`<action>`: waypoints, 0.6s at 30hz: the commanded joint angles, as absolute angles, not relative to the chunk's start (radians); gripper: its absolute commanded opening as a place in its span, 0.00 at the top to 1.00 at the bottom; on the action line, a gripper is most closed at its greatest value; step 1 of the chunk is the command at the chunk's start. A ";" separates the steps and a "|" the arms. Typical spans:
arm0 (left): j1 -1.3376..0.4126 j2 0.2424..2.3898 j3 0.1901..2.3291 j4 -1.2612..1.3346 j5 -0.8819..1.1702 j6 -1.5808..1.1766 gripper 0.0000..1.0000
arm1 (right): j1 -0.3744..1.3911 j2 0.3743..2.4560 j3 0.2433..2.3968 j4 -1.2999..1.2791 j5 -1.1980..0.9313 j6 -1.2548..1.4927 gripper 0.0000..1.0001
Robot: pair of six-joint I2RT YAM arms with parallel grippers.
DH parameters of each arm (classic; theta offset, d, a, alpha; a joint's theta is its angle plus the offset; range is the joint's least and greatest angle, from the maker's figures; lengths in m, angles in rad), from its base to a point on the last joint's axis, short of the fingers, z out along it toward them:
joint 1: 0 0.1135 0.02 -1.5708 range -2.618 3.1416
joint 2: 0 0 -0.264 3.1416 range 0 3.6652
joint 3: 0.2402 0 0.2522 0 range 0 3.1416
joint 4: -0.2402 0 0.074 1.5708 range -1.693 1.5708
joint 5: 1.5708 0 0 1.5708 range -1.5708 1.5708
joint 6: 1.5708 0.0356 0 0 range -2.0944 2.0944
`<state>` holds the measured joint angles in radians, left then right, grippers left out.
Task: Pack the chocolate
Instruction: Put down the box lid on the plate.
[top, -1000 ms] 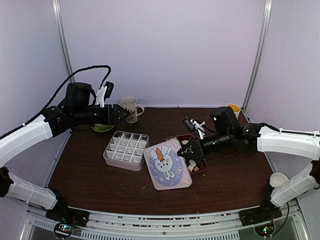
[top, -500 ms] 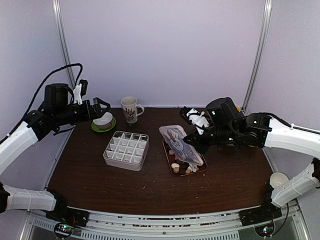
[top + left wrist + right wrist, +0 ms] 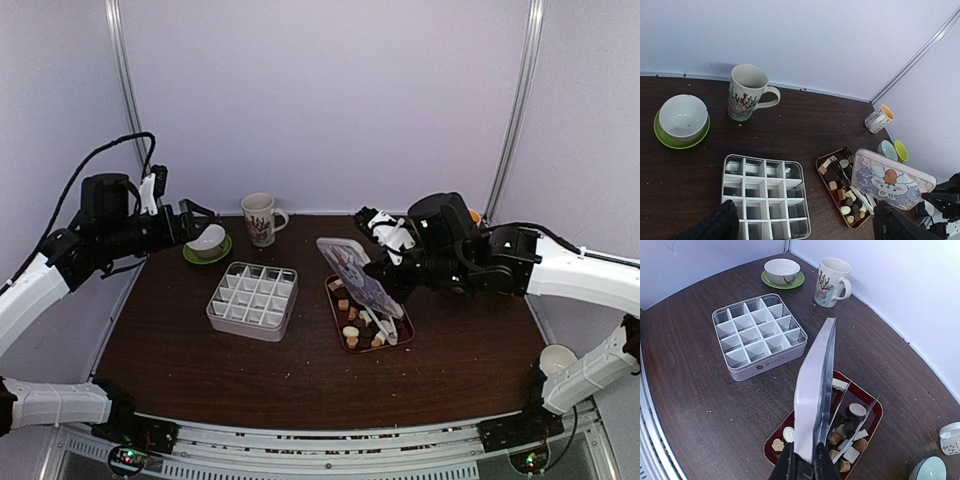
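Overhead, left pincer point(image 3: 197, 216) wide, empty; right pincer point(image 3: 804, 461) tight on one lid point(image 3: 812, 390), one sixteen-cell tin point(image 3: 760, 367).

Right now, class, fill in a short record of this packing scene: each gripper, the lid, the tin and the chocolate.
Left gripper: open, raised, holding nothing
Right gripper: shut on lid
Lid position: tilted on edge above the tray
Divided tin: uncovered, all compartments empty
Chocolate: all in the tray, with tongs
Packing: not yet begun
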<state>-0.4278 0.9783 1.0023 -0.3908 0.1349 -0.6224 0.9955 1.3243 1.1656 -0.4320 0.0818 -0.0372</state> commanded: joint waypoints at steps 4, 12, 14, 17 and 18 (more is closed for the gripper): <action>-0.421 1.026 1.034 -0.362 0.231 -0.631 0.05 | 1.009 1.303 1.189 -0.417 0.198 -0.152 0.94; -0.422 1.089 1.036 -0.360 0.295 -0.656 0.06 | 1.118 1.411 1.188 -0.430 0.446 -0.265 0.93; -0.421 1.098 1.034 -0.361 0.298 -0.659 0.06 | 1.147 1.446 1.180 -0.424 0.498 -0.272 0.94; -0.421 1.111 1.025 -0.362 0.288 -0.673 0.06 | 1.198 1.499 1.159 -0.409 0.552 -0.280 0.93; -0.420 1.115 1.023 -0.362 0.287 -0.678 0.06 | 1.220 1.523 1.153 -0.403 0.575 -0.284 0.89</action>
